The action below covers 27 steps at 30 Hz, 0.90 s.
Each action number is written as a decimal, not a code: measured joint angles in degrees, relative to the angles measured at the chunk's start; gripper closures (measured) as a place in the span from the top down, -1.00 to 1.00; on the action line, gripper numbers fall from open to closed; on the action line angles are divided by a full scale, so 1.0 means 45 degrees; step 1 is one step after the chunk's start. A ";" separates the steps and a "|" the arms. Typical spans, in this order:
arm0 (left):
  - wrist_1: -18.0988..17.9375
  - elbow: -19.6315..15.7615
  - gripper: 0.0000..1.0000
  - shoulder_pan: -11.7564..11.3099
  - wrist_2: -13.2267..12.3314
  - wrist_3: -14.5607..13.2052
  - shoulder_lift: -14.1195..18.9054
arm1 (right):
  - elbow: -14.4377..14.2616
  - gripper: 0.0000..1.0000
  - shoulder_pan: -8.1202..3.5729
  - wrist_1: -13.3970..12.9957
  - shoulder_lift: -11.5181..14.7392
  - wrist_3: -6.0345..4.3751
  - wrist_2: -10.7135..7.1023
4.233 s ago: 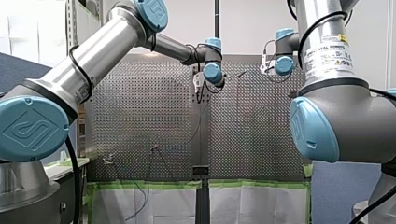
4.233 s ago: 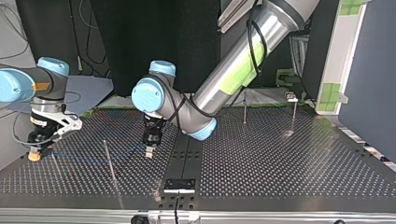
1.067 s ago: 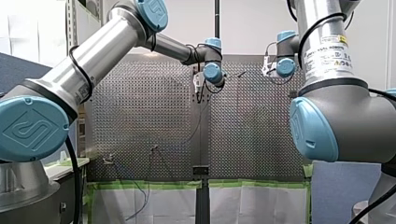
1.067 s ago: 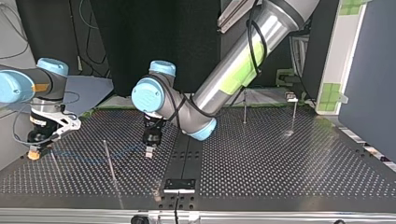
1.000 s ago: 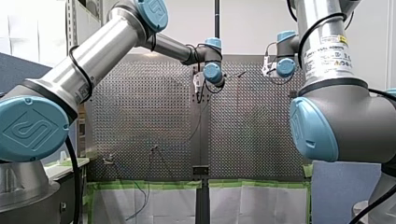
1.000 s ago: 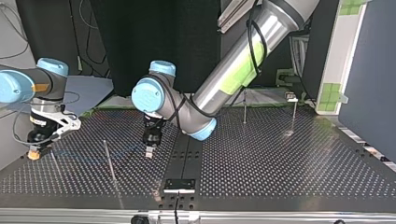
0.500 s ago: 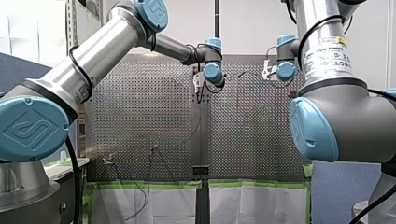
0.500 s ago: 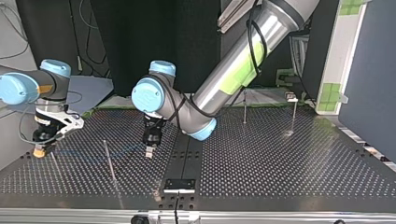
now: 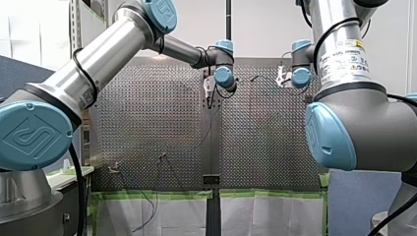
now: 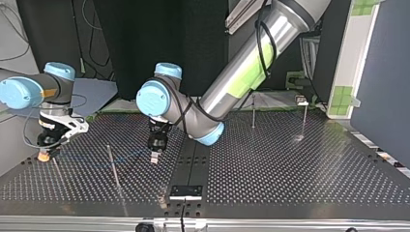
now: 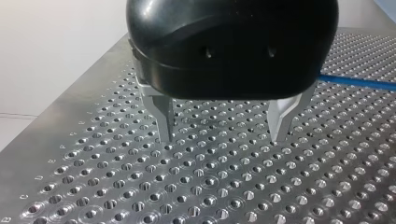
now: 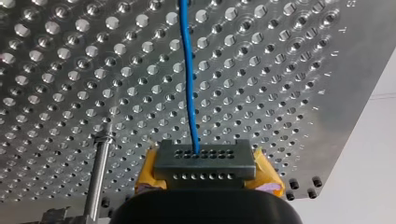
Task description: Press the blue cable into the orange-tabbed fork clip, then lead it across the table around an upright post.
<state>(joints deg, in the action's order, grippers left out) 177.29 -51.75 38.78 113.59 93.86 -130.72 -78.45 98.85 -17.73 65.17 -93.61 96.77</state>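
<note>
Cable work at a perforated desk (image 11: pixel 93 186): my right hand (image 12: pixel 204 161), its yellow pads drawn in narrow, holds the blue cable (image 12: pixel 188 84), which stretches straight ahead of it over the desk. An upright post (image 12: pixel 99 170) stands just beside that hand. My left hand (image 11: pixel 223 135) hangs low over the desk, its metal fingers (image 11: pixel 163 119) spread wide with nothing between them; a stretch of the cable runs taut above the desk off to one side. In the top view the right hand works at the far left, the left hand near the middle.
</note>
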 joint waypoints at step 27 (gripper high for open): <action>0.0000 0.0000 1.00 0.0000 0.0000 0.0000 0.0000 | 0.0000 -1.00 -0.0013 -0.0012 -0.0133 -0.0020 -0.0024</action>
<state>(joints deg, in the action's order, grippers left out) 177.29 -51.75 38.78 113.59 93.86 -130.72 -78.45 98.79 -17.78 64.58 -93.70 96.66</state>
